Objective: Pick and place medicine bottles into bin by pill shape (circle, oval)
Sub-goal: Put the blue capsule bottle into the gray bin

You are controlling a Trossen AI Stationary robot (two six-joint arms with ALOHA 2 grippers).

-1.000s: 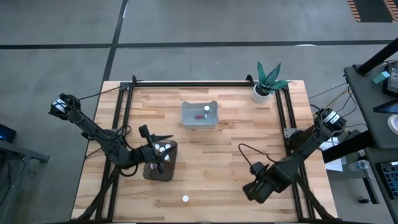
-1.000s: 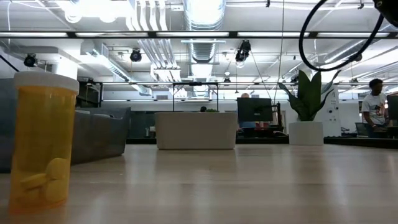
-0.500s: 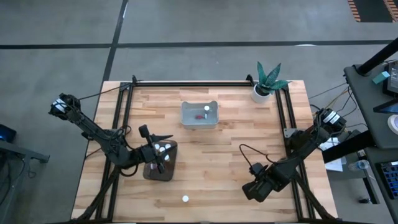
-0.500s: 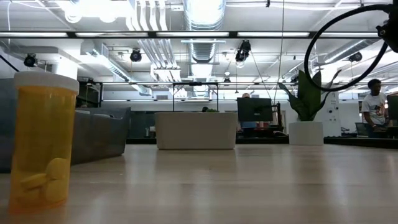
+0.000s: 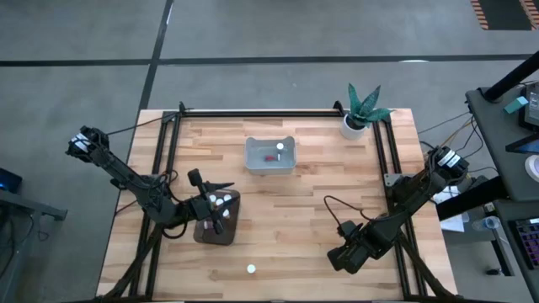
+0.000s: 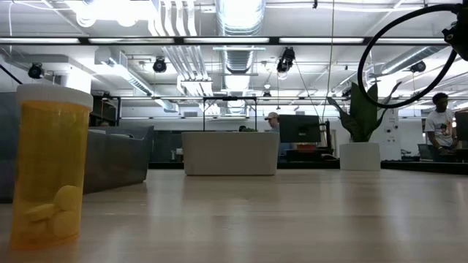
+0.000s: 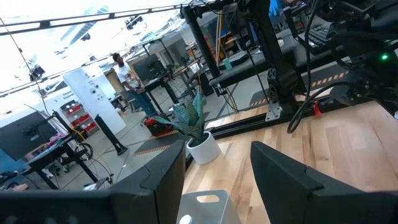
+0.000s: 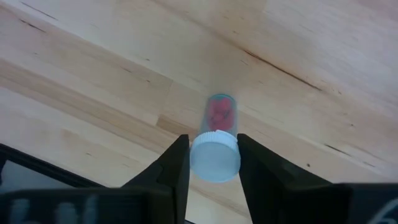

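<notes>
Right gripper [image 8: 213, 163]: low over the front right of the surface [image 5: 295, 202], fingers pressed on the white cap of a small clear bottle [image 8: 217, 127] of red pills, which stands on the wood.
Left gripper [image 5: 217, 210]: jaws apart, empty, over the dark bin [image 5: 221, 220] holding white-capped bottles.
Clear bin [image 5: 270, 155]: centre back, two bottles inside.
Loose bottle [image 5: 251, 269]: front edge; the amber one with pale pills in the low view is probably the same.
Plant pot [image 5: 351, 126]: back right corner.
Risk: cap-only hold; bottle may swing or slip on lifting, or pill shape be misjudged
</notes>
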